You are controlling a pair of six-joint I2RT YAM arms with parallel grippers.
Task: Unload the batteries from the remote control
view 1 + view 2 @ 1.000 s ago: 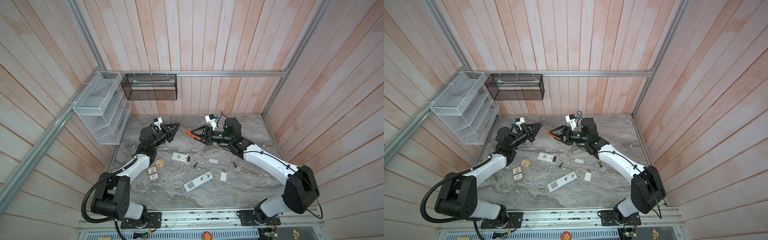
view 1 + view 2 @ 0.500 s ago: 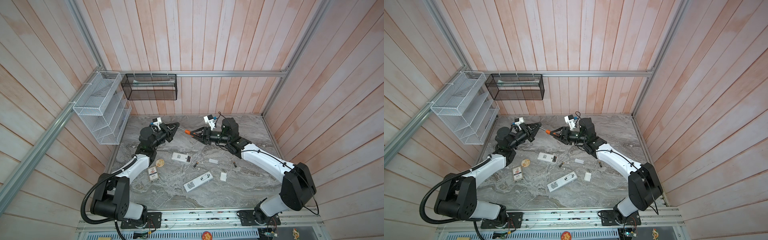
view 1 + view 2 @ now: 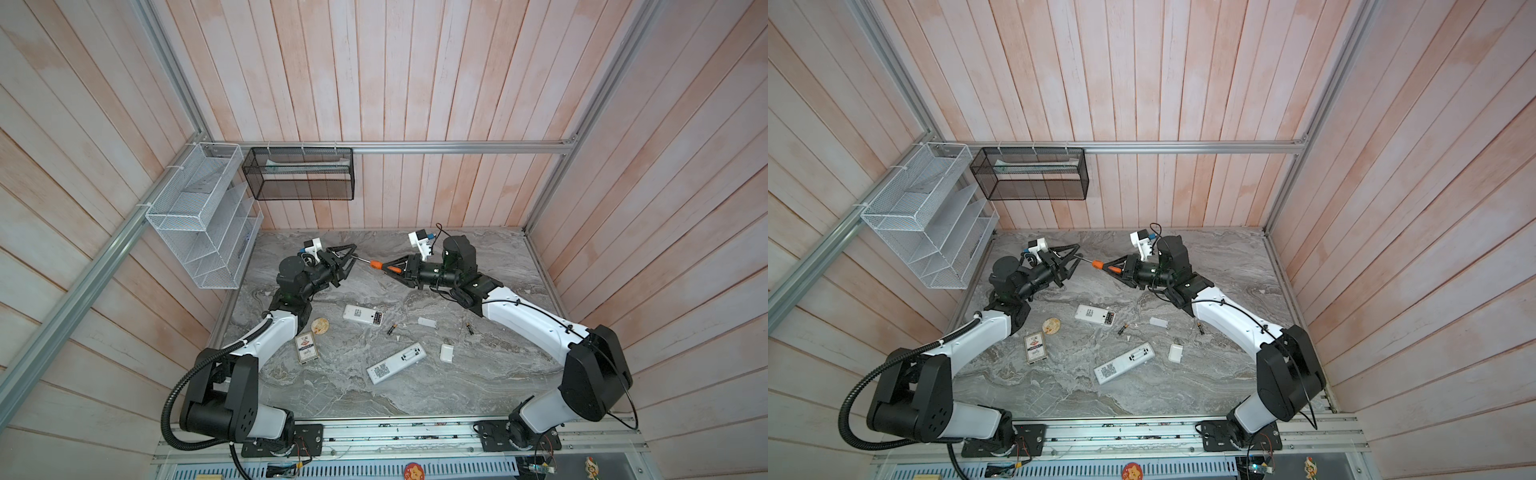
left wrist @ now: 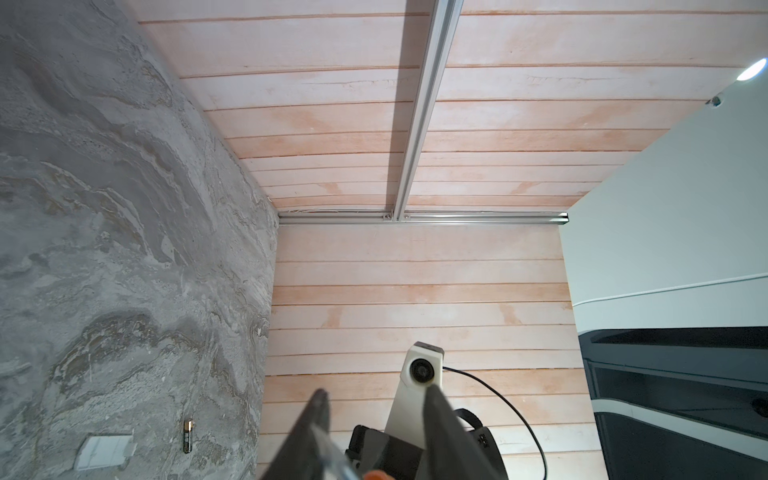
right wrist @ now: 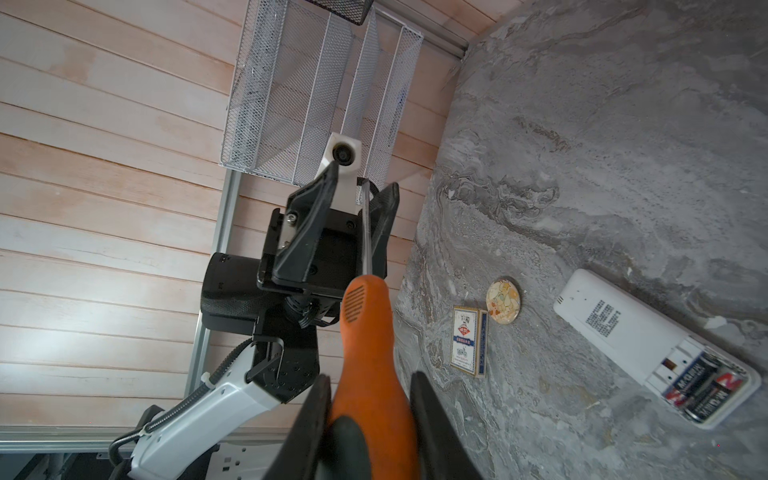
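Both grippers meet in the air above the back of the table. My right gripper point(image 3: 386, 269) point(image 5: 371, 377) is shut on the orange handle of a screwdriver point(image 3: 380, 266) point(image 5: 368, 340). My left gripper point(image 3: 352, 257) point(image 4: 376, 390) stands open around the screwdriver's metal shaft, which lies along one finger. A white remote control point(image 3: 363, 314) lies on the table with its compartment open and two dark batteries point(image 5: 698, 388) inside. A second remote control point(image 3: 397, 363) lies nearer the front, its compartment open. Loose batteries point(image 3: 391, 329) point(image 3: 469, 329) lie on the marble.
Two small white covers point(image 3: 427, 322) point(image 3: 446, 353) lie near the remotes. A card box point(image 3: 306, 349) and a round badge point(image 3: 320, 326) sit by the left arm. A white mesh rack point(image 3: 199, 224) and a black mesh basket point(image 3: 299, 178) hang on the walls.
My right gripper has closed on the screwdriver's handle. My left gripper, shut on the shaft before, has opened.
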